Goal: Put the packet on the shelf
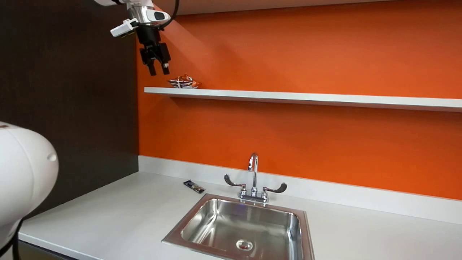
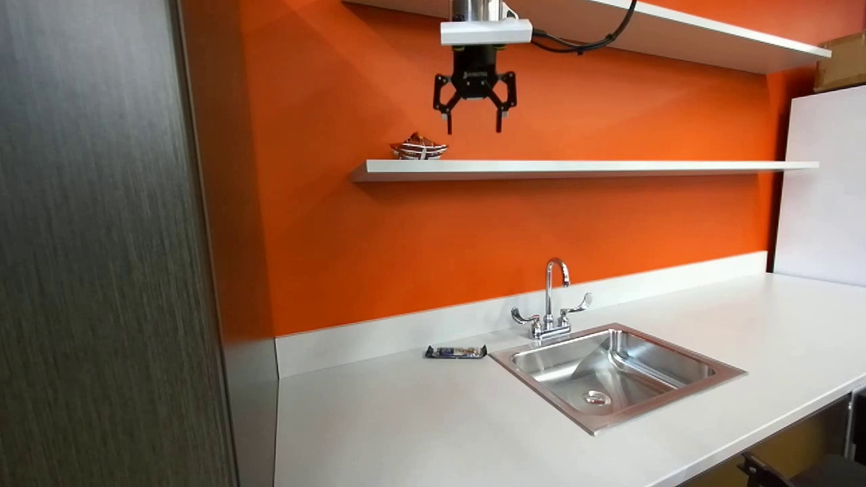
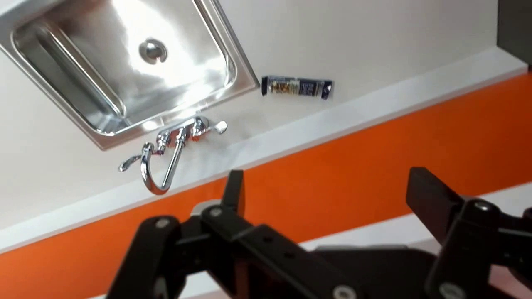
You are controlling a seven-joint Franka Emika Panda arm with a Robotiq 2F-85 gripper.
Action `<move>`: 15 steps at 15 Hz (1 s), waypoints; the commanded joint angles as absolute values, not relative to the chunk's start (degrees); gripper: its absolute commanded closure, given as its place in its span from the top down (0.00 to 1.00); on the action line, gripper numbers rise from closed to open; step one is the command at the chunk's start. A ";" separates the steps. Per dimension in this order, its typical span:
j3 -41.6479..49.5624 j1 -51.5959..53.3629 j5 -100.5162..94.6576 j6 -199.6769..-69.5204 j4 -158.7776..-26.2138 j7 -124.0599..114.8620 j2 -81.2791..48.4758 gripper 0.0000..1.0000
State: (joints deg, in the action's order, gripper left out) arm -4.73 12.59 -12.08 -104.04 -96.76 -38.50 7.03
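Packet placed, so I judge the main step done: it rests up on the white shelf, near the shelf's end, and my fingers hold nothing. Those 2 black, jointed fingers stand wide, with bare air between them, above the shelf line and apart from the packet in both exterior views; the wrist view doesn't show it to me. What is left, as I read it, is only to draw well clear. Near below me, it is crinkled, glossy film, orange-red with whitish marks, puffed in the middle and pinched to points at its sides; how far back from the front edge it lies I can't tell. Its shelf is a long, thin slab, smooth and straight-edged, against a flat orange wall. Well below spreads the pale, matt tabletop, carrying a slim dark wrapper, oblong with flared ends, just beside the corner of the sink. That sink is shiny steel, rounded inside and square-rimmed, with an arched chrome faucet and 2 curved levers behind it. Farthest off, a boxy tan carton appears to sit on a smooth white unit.
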 commanded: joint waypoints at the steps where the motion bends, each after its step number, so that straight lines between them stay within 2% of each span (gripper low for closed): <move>1: -6.11 10.59 -6.37 -101.01 -107.09 -30.60 13.80 1.00; 10: -4.76 9.86 -1.00 -104.58 -128.20 -6.95 22.34 1.00; 14: -4.31 9.51 0.49 -105.86 -134.26 -2.99 24.29 1.00; 15: -5.55 9.24 -0.68 -104.32 -130.67 -5.46 21.50 1.00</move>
